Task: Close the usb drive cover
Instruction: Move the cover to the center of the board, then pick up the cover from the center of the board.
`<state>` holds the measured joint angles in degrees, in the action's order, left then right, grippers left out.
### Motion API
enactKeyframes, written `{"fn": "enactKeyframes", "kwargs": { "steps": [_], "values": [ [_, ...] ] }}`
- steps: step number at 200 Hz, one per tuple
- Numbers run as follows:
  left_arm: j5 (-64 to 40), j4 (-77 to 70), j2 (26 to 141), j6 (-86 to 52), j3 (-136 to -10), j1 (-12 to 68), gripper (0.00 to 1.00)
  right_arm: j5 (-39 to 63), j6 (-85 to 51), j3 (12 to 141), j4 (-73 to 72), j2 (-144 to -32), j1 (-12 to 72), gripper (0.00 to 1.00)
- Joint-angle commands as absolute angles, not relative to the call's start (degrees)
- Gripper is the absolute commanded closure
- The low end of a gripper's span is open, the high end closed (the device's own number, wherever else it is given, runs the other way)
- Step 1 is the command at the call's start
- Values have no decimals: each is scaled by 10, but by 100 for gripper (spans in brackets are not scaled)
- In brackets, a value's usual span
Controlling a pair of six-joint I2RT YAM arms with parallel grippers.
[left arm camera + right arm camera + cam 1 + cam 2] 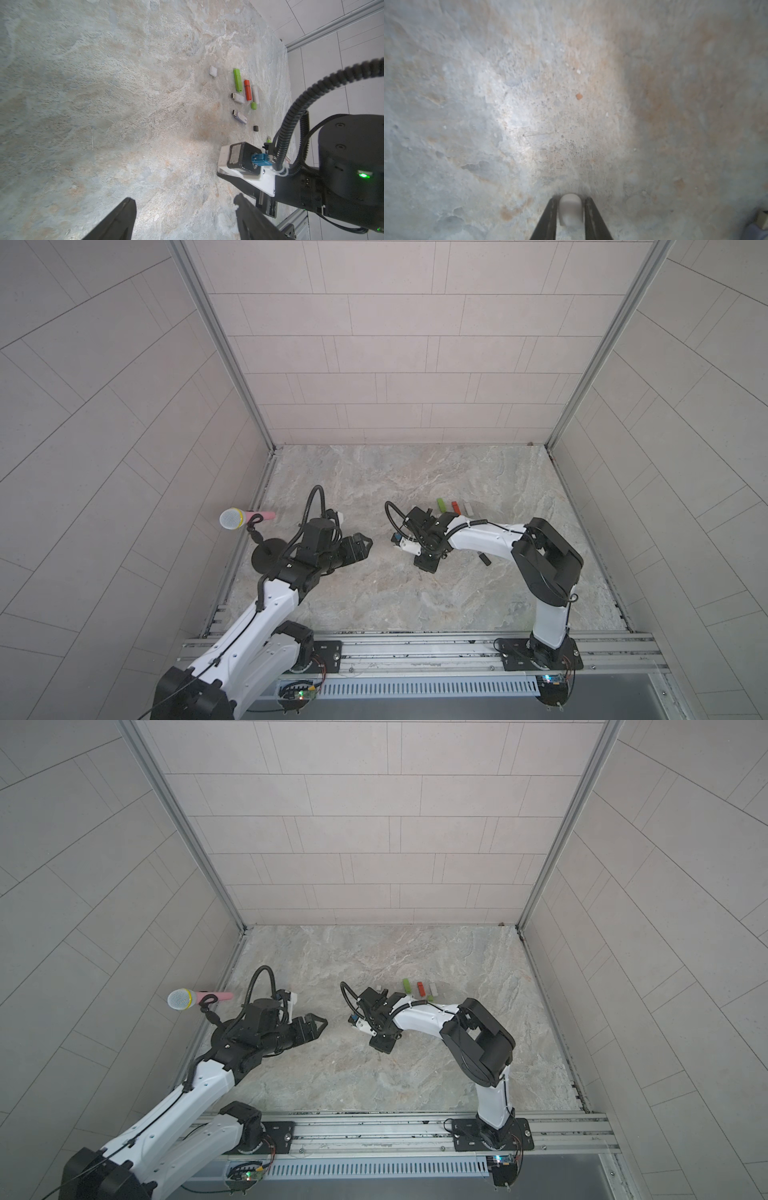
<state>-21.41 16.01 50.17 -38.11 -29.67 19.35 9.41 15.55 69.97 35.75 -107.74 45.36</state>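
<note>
In the right wrist view a white, round-ended usb drive (569, 208) lies on the stone table between my right gripper (570, 198) fingers. A thin slit shows on each side of it. It is too blurred to tell the cover from the body. In both top views the right gripper (427, 563) (382, 1045) points down at the table's middle and hides the drive. My left gripper (365, 541) (184, 197) hovers open and empty to its left.
Beyond the right arm lie several more drives: green (237, 80), orange (247, 89), white (255, 94), and two with bare plugs (238, 98) (240, 117). Loose caps sit nearby: white (213, 71), green (253, 105), black (256, 128). A microphone (232, 518) on a stand is at the left wall.
</note>
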Motion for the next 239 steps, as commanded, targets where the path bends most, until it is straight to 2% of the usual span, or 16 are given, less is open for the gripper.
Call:
{"fn": "enactKeyframes", "kwargs": {
  "steps": [1,59,183,239],
  "values": [
    [-205,142,492,-379,-290,189,18,79,190,678,379,-1063,458,70],
    [-213,143,496,-362,-290,189,18,84,191,646,367,-1053,452,68],
    [-221,132,510,-360,-289,189,18,111,208,683,370,-1082,445,67],
    [-226,133,514,-361,-289,189,18,100,211,690,397,-1096,444,76]
  ]
}}
